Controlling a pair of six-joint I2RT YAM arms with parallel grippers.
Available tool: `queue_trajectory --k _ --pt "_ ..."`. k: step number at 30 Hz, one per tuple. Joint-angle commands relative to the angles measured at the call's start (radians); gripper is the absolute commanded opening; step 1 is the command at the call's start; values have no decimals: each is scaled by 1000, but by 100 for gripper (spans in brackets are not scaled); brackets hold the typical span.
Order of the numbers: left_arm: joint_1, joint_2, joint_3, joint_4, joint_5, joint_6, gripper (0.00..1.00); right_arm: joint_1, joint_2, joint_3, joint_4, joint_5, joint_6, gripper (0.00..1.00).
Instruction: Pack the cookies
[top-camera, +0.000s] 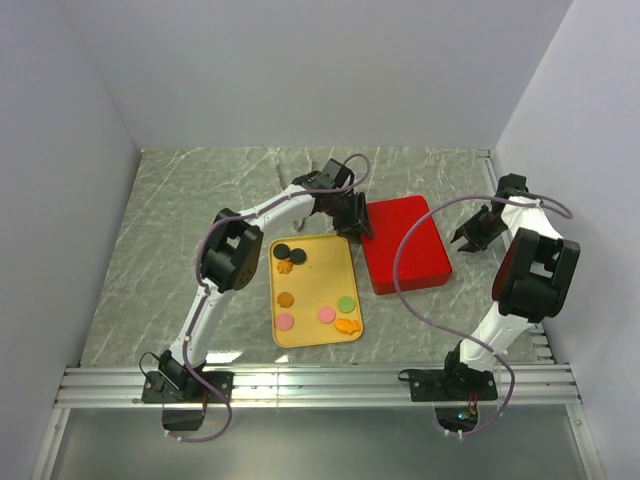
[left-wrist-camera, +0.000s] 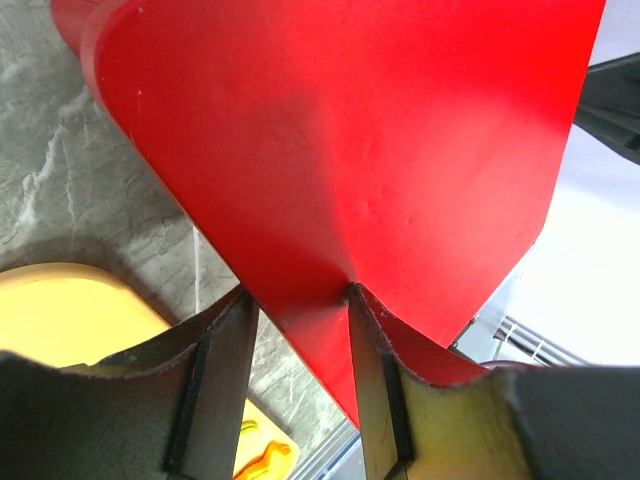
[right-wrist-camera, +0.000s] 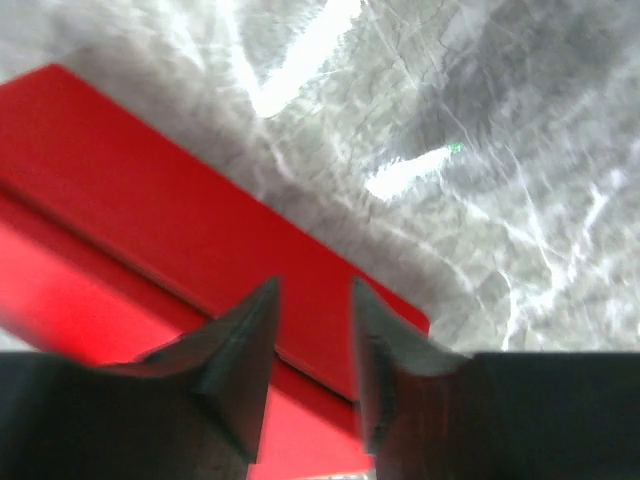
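Observation:
Several cookies, in orange, black, pink and green, lie in a yellow tray at the table's middle. A red lid lies just right of the tray. My left gripper is at the lid's far left corner. In the left wrist view the gripper has its jaws closed on the lid's edge. My right gripper hovers off the lid's right edge, slightly open and empty. In the right wrist view the gripper sits over the lid's rim.
The grey marble table is walled in white on three sides. A metal rail runs along the near edge. A corner of the tray and an orange cookie show in the left wrist view.

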Motion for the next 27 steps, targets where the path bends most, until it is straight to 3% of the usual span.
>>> queue_trajectory --k 1,6,11,18,27 --pt "-7 5 50 -17 -5 9 47 3 39 23 39 -32 7 33" --pt "-10 20 82 -35 -10 10 48 26 53 -40 79 -98 8 22" --pt "-15 17 87 -29 -5 4 52 95 35 -117 121 -156 31 16" --pt "-26 -6 64 -60 -31 28 68 163 47 -137 170 -234 84 10" --pt "-35 -74 -55 -40 -45 35 70 161 9 -138 210 -254 125 0"
